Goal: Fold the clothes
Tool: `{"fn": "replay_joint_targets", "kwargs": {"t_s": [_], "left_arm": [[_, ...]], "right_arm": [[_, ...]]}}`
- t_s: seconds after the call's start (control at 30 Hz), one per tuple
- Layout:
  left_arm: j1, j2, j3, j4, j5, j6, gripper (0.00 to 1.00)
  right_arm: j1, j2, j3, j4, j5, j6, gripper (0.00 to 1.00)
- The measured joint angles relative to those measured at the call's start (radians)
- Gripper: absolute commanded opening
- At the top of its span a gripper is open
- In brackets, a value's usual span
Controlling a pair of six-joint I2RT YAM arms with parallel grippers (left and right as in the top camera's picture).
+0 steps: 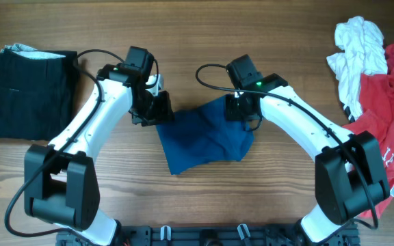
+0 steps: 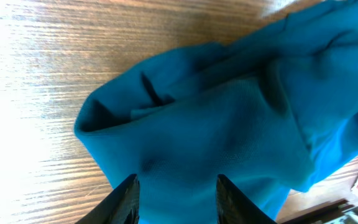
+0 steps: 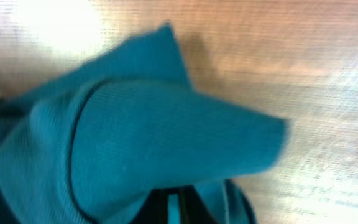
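Note:
The deep-blue shirt [image 1: 207, 140] lies crumpled on the wooden table between my two arms. My left gripper [image 1: 157, 113] is at its left edge. In the left wrist view its fingers [image 2: 178, 200] are spread open over the blue cloth [image 2: 229, 124], which fills the gap between them. My right gripper [image 1: 241, 109] is at the shirt's upper right corner. In the right wrist view its fingers [image 3: 180, 208] are nearly together, with a fold of blue cloth [image 3: 154, 137] draped over them. A folded black garment [image 1: 22, 92] lies at the far left. A white garment [image 1: 358, 48] and a red one [image 1: 388, 116] are heaped at the right.
Bare wooden tabletop [image 1: 204, 34] stretches behind the shirt and in front of it. The red and white heap reaches the table's right edge. The arm bases stand at the front edge.

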Motion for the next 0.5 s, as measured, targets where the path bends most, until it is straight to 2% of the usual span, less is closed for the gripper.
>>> {"fn": "replay_joint_targets", "kwargs": {"t_s": [0.17,0.2,0.23,0.37,0.5], "left_arm": [[-0.045,0.0,-0.092,0.092,-0.023,-0.001,0.38],[-0.054,0.0,-0.117,0.114,-0.026,-0.003,0.38],[-0.062,0.0,-0.144,0.143,-0.028,-0.005,0.38],[-0.083,0.0,-0.2,0.168,-0.033,-0.021,0.39],[-0.083,0.0,-0.2,0.171,-0.034,-0.024,0.4]], "right_arm": [[-0.049,-0.003,0.016,0.087,0.078,0.0,0.04],[-0.061,-0.004,0.018,0.093,0.083,0.001,0.1],[-0.077,-0.006,0.021,0.085,0.083,0.002,0.38],[-0.09,-0.006,0.024,0.04,0.039,-0.057,0.43],[-0.089,-0.006,0.024,0.047,-0.114,-0.2,0.58]]}}
